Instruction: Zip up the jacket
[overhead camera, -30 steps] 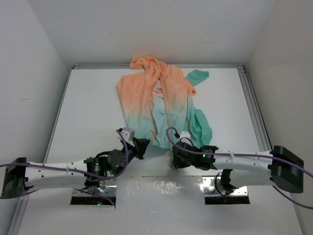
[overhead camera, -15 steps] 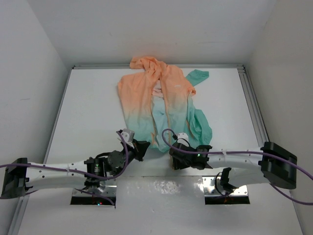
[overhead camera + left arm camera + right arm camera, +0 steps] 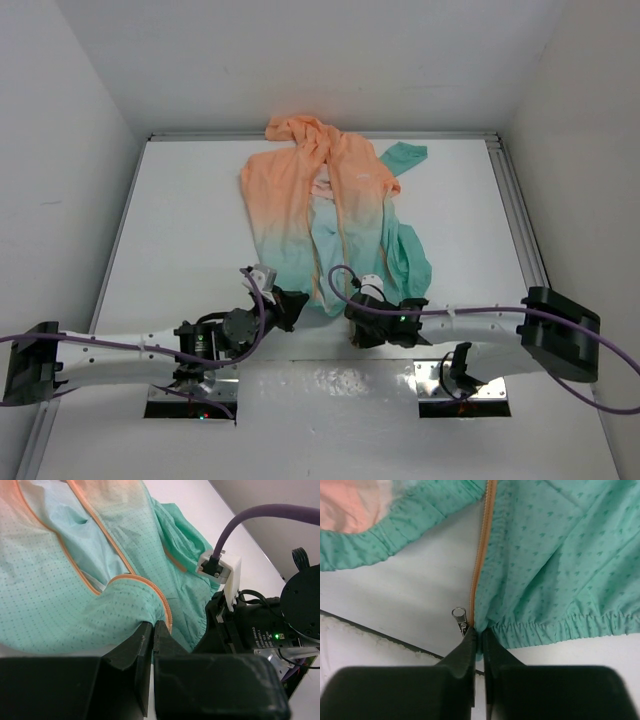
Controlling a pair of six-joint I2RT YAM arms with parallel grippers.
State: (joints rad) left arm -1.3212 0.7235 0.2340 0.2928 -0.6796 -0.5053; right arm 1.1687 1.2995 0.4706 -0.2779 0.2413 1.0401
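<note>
While the jacket point(image 3: 330, 215) lay open-fronted on the white counter point(image 3: 180, 220), peach hood toward the back wall and teal hem toward the arms, both arms reached in low at that near hem. The right arm's point(image 3: 470, 322) jaws were clenched on the hem right at the foot of one orange zipper tape point(image 3: 479, 555), with the small metal zipper pull point(image 3: 459, 616) lying loose on the counter just beside their tips. The left arm's point(image 3: 130, 350) jaws were pressed together on the bottom corner of the other front panel, where its own orange tape curved down to the hem (how much cloth sat between them was hard to tell, but they looked pinched on it). The two front edges were near each other but apart, a strip of bare counter showing between them in the right wrist view. I judged the step in hand to be the very start of zipping: bringing the two tape ends together at the hem. The next move seemed to call for carrying the left panel's tape end across to the slider, lining it up squarely and seating it, with the cloth kept taut and flat; only then could the pull be gripped and drawn up toward the hood
</note>
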